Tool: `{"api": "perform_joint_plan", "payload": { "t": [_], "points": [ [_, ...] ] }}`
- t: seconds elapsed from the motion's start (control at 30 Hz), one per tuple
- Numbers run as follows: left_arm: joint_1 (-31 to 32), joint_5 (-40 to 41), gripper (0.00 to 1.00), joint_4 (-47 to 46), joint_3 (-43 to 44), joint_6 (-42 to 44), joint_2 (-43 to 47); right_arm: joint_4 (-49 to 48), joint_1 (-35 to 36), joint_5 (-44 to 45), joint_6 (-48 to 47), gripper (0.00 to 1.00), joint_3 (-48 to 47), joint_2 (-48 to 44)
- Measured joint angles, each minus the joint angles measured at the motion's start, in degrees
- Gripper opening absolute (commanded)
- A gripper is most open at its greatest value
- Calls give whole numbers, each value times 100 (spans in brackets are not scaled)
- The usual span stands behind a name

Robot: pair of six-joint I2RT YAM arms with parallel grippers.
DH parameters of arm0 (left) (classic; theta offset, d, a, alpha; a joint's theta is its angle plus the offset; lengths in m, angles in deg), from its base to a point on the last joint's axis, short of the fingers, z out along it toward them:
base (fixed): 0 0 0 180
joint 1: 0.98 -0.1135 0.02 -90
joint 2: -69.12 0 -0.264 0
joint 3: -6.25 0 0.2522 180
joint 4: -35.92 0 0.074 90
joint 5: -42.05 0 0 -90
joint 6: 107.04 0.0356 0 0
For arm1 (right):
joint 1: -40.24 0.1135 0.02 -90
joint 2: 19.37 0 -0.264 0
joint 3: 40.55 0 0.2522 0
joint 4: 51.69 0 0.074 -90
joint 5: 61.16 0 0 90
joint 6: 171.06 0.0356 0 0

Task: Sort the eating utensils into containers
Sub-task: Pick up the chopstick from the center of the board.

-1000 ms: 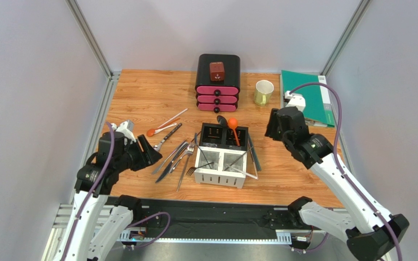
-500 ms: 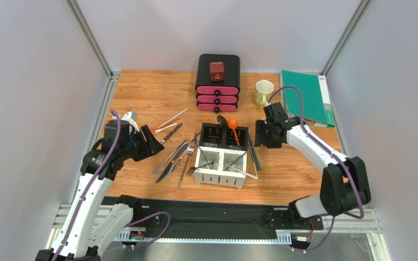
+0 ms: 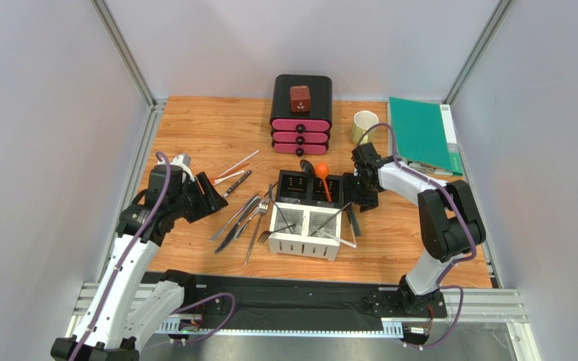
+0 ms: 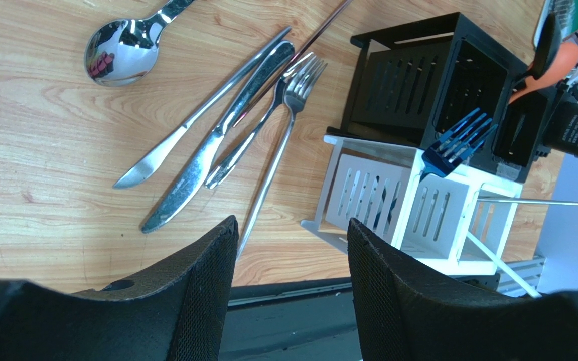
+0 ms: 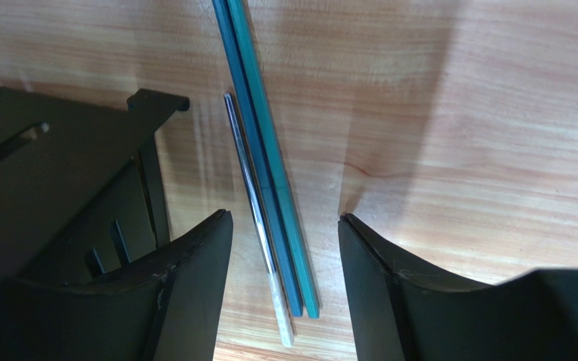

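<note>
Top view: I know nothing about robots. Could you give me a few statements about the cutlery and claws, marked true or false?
1. The orange spoon stands in a black compartment of the caddy. True.
2. The right claw grips a fork. False: it is open, straddling slim sticks lying on the table beside the caddy.
3. Knives and forks lie loose left of the caddy. True.
4. The mug sits inside the caddy. False: it stands behind it, by the folder.
5. The left claw is open and empty. True.

Nothing legible anywhere; the red box (image 3: 300, 98) bears a mark too small to read.
</note>
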Motion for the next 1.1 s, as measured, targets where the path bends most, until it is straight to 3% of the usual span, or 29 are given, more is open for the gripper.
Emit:
{"api": "perform_joint_plan", "payload": {
  "t": [0.4,0.5,0.53,0.6,1.1],
  "points": [
    [4,24,61,-164,0,-44,-297,393,98,503,33,34,-570,599],
    [4,44,61,-192,2,-44,-291,501,105,634,70,17,-645,664],
    [4,52,61,-199,2,-44,-291,529,107,654,85,6,-664,680],
    [4,70,61,-201,17,-44,-291,599,107,647,107,1,-719,719],
    [4,118,61,-223,251,-37,-330,964,107,977,289,0,-874,597]
  ]
}}
